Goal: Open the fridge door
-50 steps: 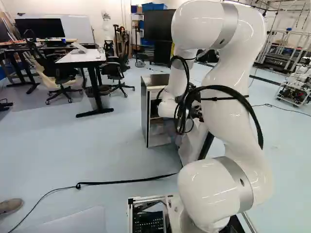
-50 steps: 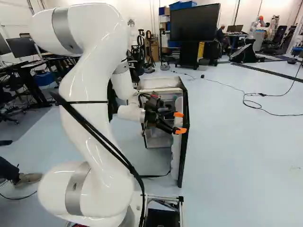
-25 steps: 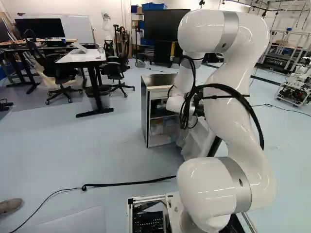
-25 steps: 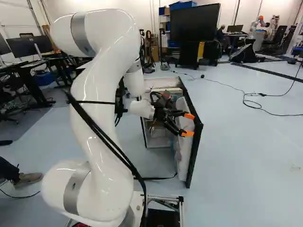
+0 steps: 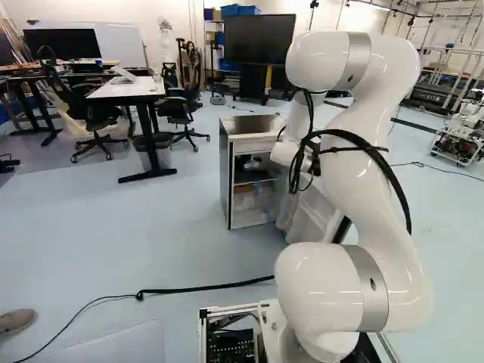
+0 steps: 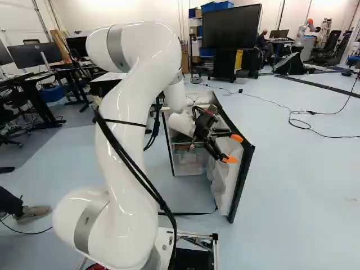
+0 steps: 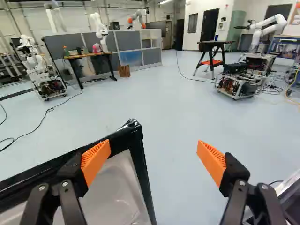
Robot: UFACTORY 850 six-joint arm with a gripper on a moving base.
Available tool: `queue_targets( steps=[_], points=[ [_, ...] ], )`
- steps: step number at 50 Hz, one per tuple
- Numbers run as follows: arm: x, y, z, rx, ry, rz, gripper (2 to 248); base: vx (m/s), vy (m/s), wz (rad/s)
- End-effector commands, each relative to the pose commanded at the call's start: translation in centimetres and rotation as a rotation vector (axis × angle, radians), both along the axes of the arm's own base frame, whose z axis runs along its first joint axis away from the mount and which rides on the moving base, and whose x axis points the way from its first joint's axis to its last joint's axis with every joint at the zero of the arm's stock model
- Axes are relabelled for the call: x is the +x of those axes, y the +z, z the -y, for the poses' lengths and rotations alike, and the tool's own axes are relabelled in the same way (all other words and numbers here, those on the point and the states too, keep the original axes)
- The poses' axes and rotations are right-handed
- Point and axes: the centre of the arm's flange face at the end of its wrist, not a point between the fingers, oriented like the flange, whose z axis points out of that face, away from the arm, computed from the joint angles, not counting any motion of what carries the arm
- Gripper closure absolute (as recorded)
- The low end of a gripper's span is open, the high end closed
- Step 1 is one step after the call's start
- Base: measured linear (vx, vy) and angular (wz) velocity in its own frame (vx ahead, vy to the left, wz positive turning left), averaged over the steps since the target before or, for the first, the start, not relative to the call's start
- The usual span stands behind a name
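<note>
- Pale blue floor (image 6: 292, 197) spreads across a busy robotics workshop, a black cable (image 5: 204, 287) trailing over it toward the fridge.
- Ahead of the base, the fridge (image 5: 253, 125) stands on that floor, clear containers (image 5: 246, 200) visible on its lower level.
- Its fridge door (image 6: 225, 185) hangs wide open, swung out from the right-hand front edge toward the base, pale inner face exposed and black rim along the top.
- At that opening, the white arm (image 6: 129, 112) reaches over from the left in the right base view, its gripper (image 6: 234, 149) in front of the door's inner face, near the top edge.
- Fingers spread wide, the gripper is released and grasps nothing; the wrist view shows one orange pad (image 7: 96, 159) in front of the top edge, near the door's outer corner (whether it touches, the frames cannot tell), and the other (image 7: 212, 161) out past that corner.
- To the left in the left base view, a white-topped desk (image 5: 125, 89) has a black chair (image 5: 179, 110) beside its right edge and a bin (image 5: 155, 142) below.
- Beyond the fridge, a large dark screen (image 6: 232, 26) faces the room; the wrist view also catches another robot (image 7: 243, 77) across the floor.
</note>
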Motion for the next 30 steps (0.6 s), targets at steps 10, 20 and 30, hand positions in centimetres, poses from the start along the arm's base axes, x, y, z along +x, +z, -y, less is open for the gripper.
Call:
queue_targets(
  steps=[10,20,30],
  points=[
    [1.4,0.1,2.2,0.002,-0.068,0.041,3,0.0,0.0,0.0],
    [2.9,0.3,4.4,0.003,-0.13,0.082,3,0.0,0.0,0.0],
    [4.3,0.5,6.4,0.001,-0.181,0.124,3,0.0,0.0,0.0]
  ],
)
